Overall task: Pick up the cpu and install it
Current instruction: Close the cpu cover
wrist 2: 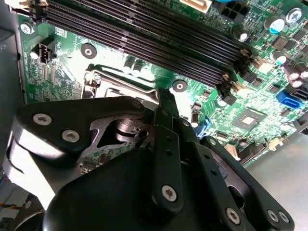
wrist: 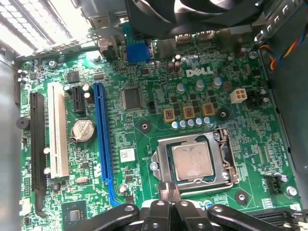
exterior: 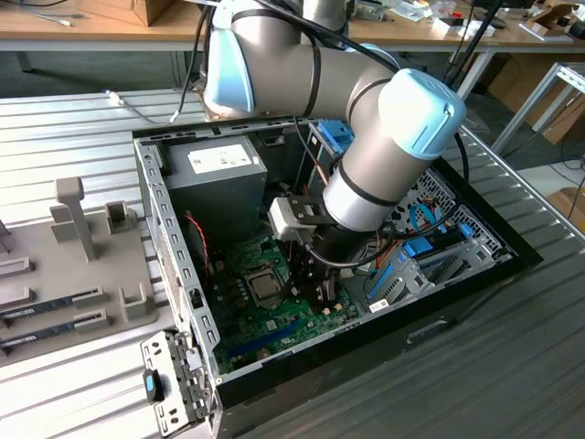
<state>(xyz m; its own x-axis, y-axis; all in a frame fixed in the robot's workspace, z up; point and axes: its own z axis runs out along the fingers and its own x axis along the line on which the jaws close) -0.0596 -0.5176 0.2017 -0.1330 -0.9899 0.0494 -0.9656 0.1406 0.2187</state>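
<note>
Computer case: open on its side on the slatted bench, the arm reaching down into it; the grey power-supply box sits at about 10 o'clock from the socket in the exterior view.
Motherboard: green, bare around the socket, with the black memory slots empty just beside it.
Gripper: fingers drawn together into a narrow close, nothing between them; the tips hang just beside the socket edge, near 6 o'clock of the chip in the first wrist view.
Socket: the metal frame surrounds the chip; I cannot tell whether its latch is clamped.
Cpu: lying flat inside the socket, silvery top up, seemingly square to the frame.
Risk: if the chip is not fully seated, a nudge from the closed fingertips could skew it and bend the contacts beneath; the tips could also scrape the nearby small capacitors at 12 o'clock of the chip.
</note>
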